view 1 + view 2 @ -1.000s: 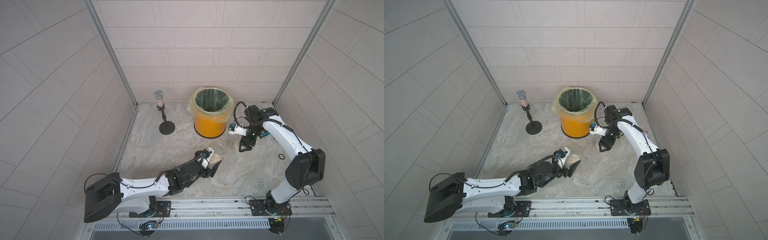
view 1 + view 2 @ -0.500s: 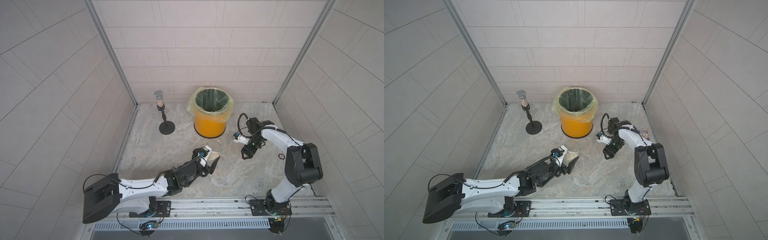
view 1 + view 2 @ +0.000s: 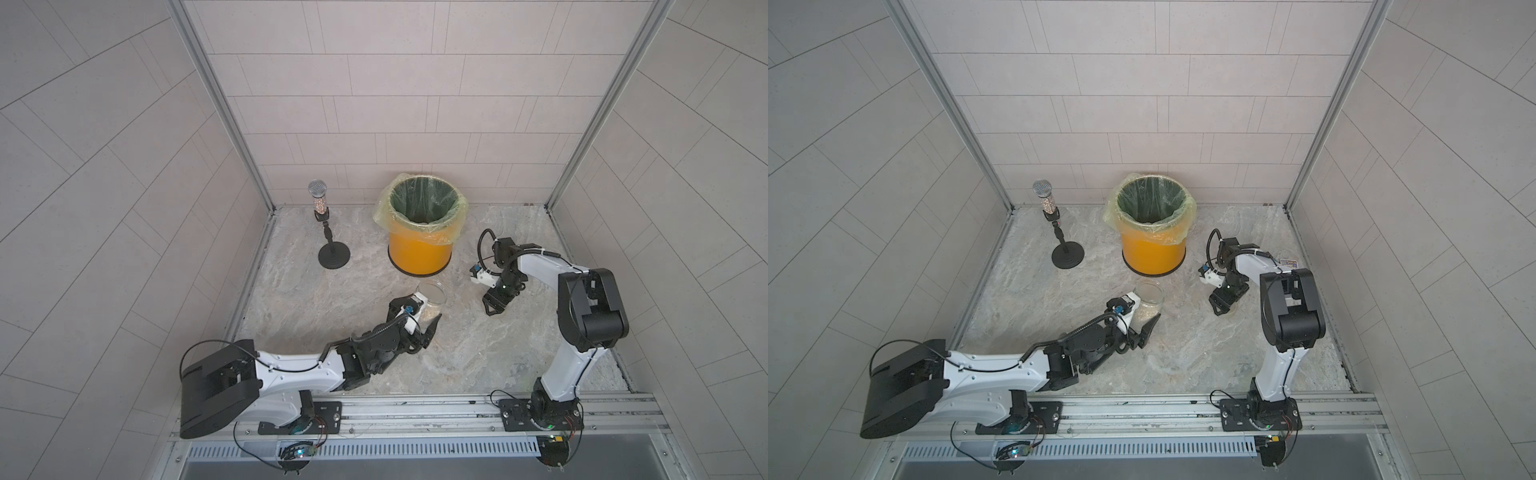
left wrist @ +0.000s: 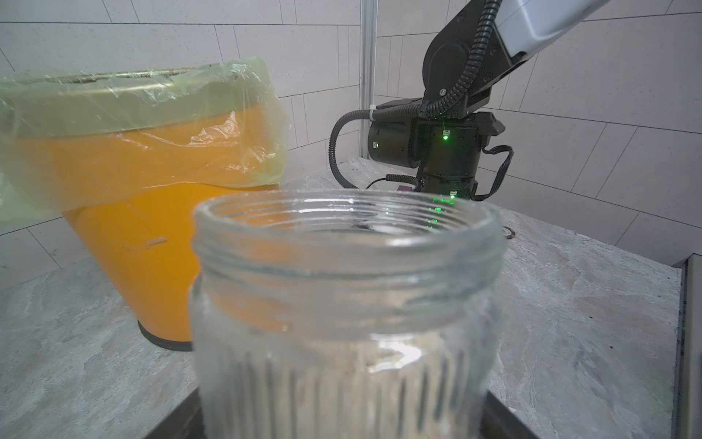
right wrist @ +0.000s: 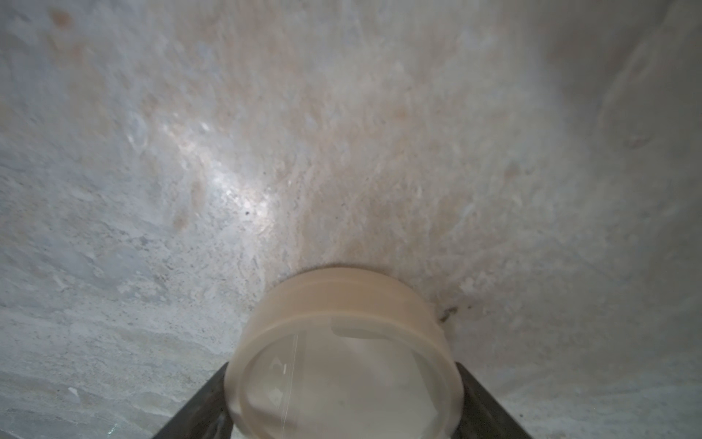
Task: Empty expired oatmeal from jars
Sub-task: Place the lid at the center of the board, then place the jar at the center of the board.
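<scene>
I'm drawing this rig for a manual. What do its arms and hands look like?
Both the left arm and right arm have white links, bulky black joint housings and black corrugated cables. The left hand and right hand are black with tapered fingers. Small green lights glow on the right arm.

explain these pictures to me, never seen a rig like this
The left arm and right arm are robot arms mounted on a rail at the edge of a stone table. Two pictures look down from overhead; the two close-ups come from cameras on the wrists. On the table stand an orange bin and a microphone. The left pincer grips an open glass jar with oatmeal inside. The right pincer holds its cream lid low, close to the table.
</scene>
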Motion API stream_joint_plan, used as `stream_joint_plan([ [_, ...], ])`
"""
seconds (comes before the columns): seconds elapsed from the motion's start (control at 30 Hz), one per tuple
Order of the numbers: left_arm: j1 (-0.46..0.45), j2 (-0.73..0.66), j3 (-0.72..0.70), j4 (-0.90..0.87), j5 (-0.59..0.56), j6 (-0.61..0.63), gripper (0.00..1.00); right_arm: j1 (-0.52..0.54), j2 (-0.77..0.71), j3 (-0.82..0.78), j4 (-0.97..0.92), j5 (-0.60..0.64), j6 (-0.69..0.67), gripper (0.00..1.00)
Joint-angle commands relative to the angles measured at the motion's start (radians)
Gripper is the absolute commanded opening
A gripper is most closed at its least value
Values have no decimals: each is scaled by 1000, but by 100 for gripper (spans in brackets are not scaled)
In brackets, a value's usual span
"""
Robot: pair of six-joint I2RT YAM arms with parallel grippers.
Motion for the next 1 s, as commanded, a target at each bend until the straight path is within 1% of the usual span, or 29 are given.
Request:
stream_joint_plan([
  [0.0, 5, 2, 26, 149, -17, 6, 0, -9, 9, -1, 4, 9, 14, 63],
  [0.03, 6, 7, 24, 155, -18, 5, 0, -12, 9, 0, 3, 10, 15, 71],
  [0.07, 7, 12, 21, 165, -20, 5, 0, -12, 8, 0, -1, 5, 14, 86],
  [0.1, 8, 17, 18, 176, -20, 4, 0, -14, 1, 1, -2, 1, 13, 100],
  [0.23, 11, 36, 11, 207, -16, 4, 0, -36, -66, 13, -36, -49, 10, 99],
  [0.4, 16, 74, 8, 253, -6, 12, 0, -56, -174, 125, -217, -173, -3, 99],
  [0.57, 19, 134, -7, 353, 15, 20, 0, -56, -263, 263, -392, -301, -10, 99],
  [0.73, 19, 243, -25, 527, 39, 33, 0, -55, -274, 413, -562, -485, 9, 99],
  [0.8, 19, 281, -21, 560, 47, 30, 0, -54, -264, 472, -622, -540, 18, 99],
  [0.87, 20, 305, -10, 562, 61, 23, 0, -40, -254, 509, -672, -569, 18, 99],
  [0.97, 19, 330, 9, 562, 76, 10, 0, -9, -254, 525, -708, -570, 17, 100],
])
